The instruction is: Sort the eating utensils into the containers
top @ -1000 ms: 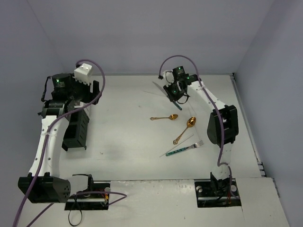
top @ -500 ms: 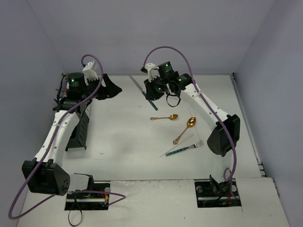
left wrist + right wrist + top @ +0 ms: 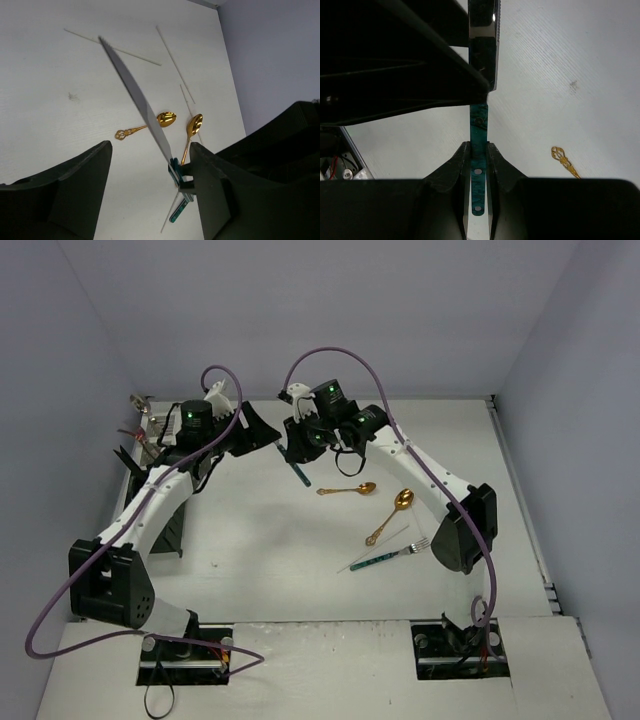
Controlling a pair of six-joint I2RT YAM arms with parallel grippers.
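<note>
My right gripper (image 3: 478, 147) is shut on the teal handle of a silver-bladed knife (image 3: 140, 97), held above the table near its back middle. In the top view the right gripper (image 3: 299, 448) meets the left gripper (image 3: 264, 430). The left gripper (image 3: 150, 150) is open, its fingers (image 3: 80, 185) standing either side of the blade without touching it. Two gold spoons (image 3: 348, 489) (image 3: 392, 512), a teal-handled fork (image 3: 386, 557) and a thin stick (image 3: 381, 544) lie on the table. Black containers (image 3: 176, 528) stand at the left, partly hidden by the left arm.
More thin sticks (image 3: 116, 48) (image 3: 174, 64) lie on the white table near the back. A pale container with utensils (image 3: 141, 428) shows at the far left by the wall. Purple cables (image 3: 335, 352) arch over both wrists. Walls close in at the left, back and right.
The right arm carried the knife leftward across the back. The left arm swung right, away from the containers, and its open fingers now straddle the blade.
</note>
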